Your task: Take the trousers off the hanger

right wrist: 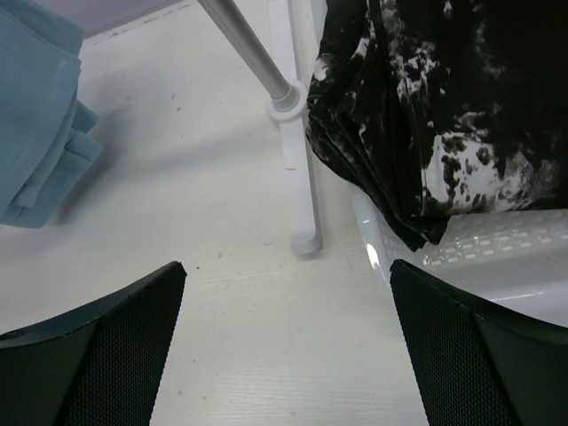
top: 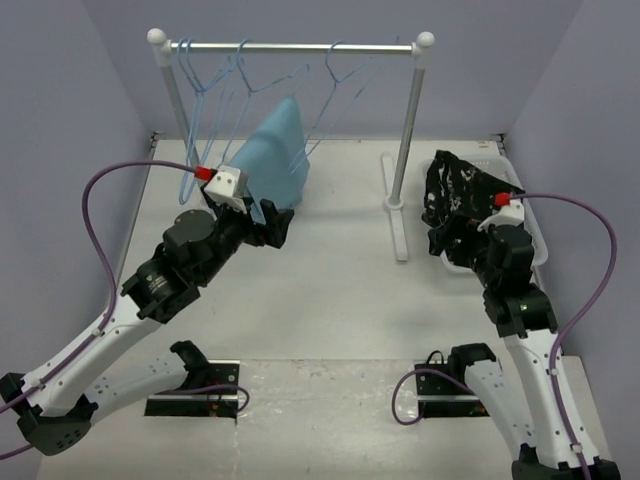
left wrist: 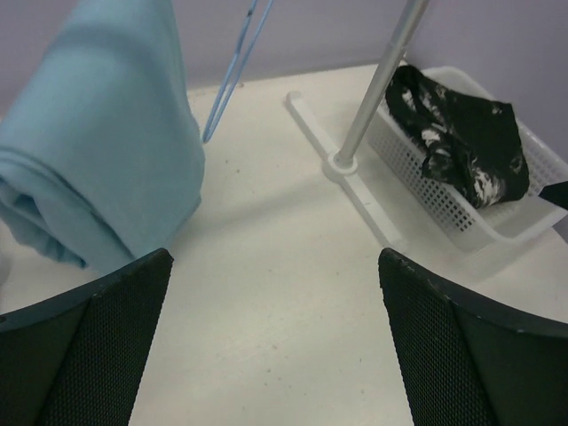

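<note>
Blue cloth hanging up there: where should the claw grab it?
Grab the thick folded bottom of the blue cloth, coming from the front, where the open left claw faces it. The cloth hangs down and its layers bunch together there, so the fingers can probably close across several folds at once.
</note>
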Controlling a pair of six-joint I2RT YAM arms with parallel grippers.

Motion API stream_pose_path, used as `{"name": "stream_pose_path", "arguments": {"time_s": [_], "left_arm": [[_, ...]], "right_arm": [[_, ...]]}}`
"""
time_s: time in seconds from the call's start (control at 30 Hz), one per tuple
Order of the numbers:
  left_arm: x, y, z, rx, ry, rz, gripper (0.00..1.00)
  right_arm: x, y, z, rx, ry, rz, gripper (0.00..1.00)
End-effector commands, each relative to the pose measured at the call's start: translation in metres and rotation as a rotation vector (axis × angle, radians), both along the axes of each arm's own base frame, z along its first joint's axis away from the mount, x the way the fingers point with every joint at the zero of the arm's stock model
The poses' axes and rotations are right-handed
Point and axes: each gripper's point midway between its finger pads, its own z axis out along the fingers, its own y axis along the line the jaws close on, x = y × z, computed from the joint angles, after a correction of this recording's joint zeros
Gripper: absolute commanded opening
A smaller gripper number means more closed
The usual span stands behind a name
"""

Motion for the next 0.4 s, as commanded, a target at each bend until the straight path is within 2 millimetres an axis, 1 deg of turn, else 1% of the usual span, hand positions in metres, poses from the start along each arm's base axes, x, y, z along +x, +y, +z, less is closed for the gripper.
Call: {"name": "stream_pose_path", "arguments": {"time_s": [0.0,0.03,0.07,0.17,0.3,0.37], "left_arm": [[-0.01,0.017,-0.039,-0.005,0.128,0.074,1.0],[-0.011,0.02,-0.043,-0.02,0.144,0.088,1.0],[-0.012,0.022,-0.055,-0.01,0.166,0.099,1.0],[-0.015,0.029,-0.069,-0.021,0.199,0.136,1.0],[-0.013,0.033,-0.079,-0.015,0.218,0.167,1.0],[-0.012,0.032,-0.081,-0.01,0.222,0.171,1.0]], "right_arm": [[0.002,0.001,-0.001,0.066,-0.027,-0.04,0.99],[0.001,0.003,-0.002,0.085,-0.036,-0.037,0.99],[0.0,0.004,-0.004,0.092,-0.036,-0.031,0.99],[-0.002,0.008,-0.007,0.118,-0.049,-0.02,0.99],[-0.003,0.008,-0.008,0.121,-0.052,-0.022,0.99],[-0.003,0.003,-0.006,0.106,-0.06,-0.042,0.99]]}}
